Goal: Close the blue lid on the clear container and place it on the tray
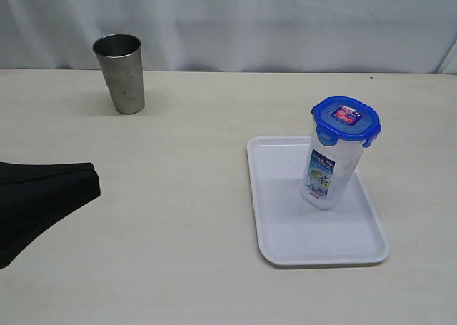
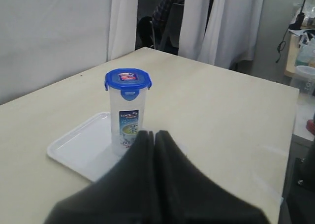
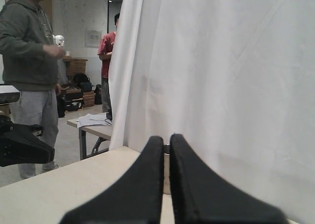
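One blue lid (image 1: 345,119) atop one clear container (image 1: 330,171) on one tray (image 1: 285,232); one steel cup (image 1: 121,73); left pincer (image 2: 153,133), right pincer (image 3: 166,138) pressed together.

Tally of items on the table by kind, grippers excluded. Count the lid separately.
steel cup: 1
clear container: 1
blue lid, on the container: 1
tray, white, under the container: 1
Total: 4
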`<state>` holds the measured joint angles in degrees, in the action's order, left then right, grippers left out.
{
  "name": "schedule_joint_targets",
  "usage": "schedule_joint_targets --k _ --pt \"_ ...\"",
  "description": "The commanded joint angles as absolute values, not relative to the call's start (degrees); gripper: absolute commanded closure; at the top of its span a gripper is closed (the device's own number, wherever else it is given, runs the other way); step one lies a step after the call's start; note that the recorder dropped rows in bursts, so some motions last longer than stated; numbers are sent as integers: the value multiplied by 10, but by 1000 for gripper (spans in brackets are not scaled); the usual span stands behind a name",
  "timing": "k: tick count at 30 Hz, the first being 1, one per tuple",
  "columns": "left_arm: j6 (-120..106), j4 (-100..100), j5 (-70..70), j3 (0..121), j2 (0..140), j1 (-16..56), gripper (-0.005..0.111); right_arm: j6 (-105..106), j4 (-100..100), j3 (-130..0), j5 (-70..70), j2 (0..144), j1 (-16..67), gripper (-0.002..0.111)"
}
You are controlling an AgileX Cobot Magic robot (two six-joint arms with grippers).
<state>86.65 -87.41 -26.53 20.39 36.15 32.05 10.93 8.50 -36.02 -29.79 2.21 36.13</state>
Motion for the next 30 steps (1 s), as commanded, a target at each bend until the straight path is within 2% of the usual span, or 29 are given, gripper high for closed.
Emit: schedule_joint_targets --k 1,6,12,14,16,18,24,30 --pt "871 -876 -291 202 356 320 107 107 86 -358 -303 20 358 104" --pt "871 -860 -292 202 356 320 107 107 86 -358 -303 20 358 104" --pt "851 -682 -251 202 357 320 107 107 86 -358 -303 20 358 104" --pt "764 -512 -185 202 357 320 107 107 86 -358 -303 20 358 104" --pt "585 -293 -92 202 357 320 107 107 86 -358 -303 20 358 104" --pt "405 -170 -52 202 356 320 107 107 86 -358 -303 20 358 104" --pt "77 -77 -50 158 356 304 107 107 86 -358 -303 20 358 104" --pt "73 -78 -50 117 310 228 107 107 86 -358 -303 20 358 104"
